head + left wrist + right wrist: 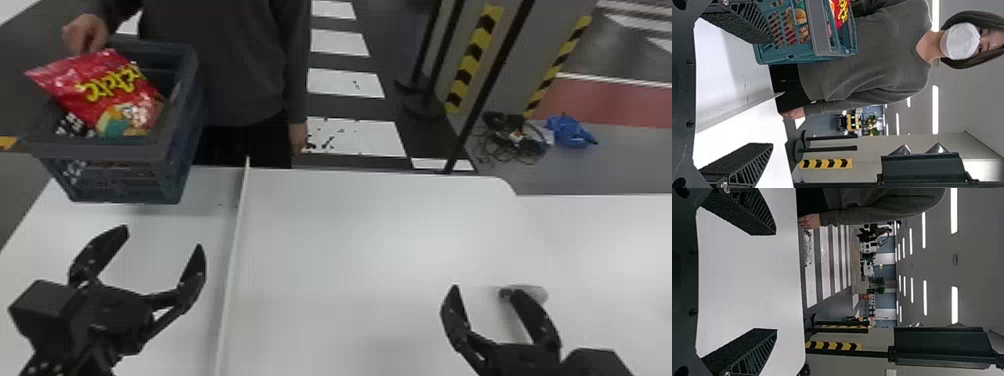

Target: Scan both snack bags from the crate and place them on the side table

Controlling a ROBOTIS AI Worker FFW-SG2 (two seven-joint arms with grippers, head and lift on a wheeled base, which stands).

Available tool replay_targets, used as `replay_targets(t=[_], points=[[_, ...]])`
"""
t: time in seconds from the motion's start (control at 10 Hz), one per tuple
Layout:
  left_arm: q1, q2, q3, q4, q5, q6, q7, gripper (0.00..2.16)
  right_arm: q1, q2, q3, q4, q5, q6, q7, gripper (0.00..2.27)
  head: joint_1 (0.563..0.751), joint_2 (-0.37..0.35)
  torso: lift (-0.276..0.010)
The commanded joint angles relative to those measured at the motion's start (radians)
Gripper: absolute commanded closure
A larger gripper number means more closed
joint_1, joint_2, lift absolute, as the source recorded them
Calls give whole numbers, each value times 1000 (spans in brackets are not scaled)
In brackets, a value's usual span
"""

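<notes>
Fingers of the right gripper (480, 291) stood spread apart, low over the white table (350, 250). Left gripper (162, 237): fingers likewise wide apart, left of a thin pale divider (238, 225). Beyond it, one blue-grey crate (172, 175) at the table's far left. Red snack bag (115, 85), yellow lettering, lay tilted atop its contents; a person's hand (87, 32) was at the bag's upper edge.

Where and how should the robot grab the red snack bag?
Probably by the flattish left corner of the red snack bag, from above: it juts over the side of the crate, while the rest slopes down inside. A person's hand is close by.
</notes>
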Motion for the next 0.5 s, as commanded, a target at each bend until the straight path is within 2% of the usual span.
replay_targets(t=[0.0, 0.4], points=[[1, -3, 0, 0, 3, 0, -1, 49, 0, 1, 0, 0, 1, 0, 0, 33, 695, -173, -98], [2, -3, 0, 3, 6, 0, 0, 49, 0, 1, 0, -2, 4, 0, 0, 33, 695, -172, -98]])
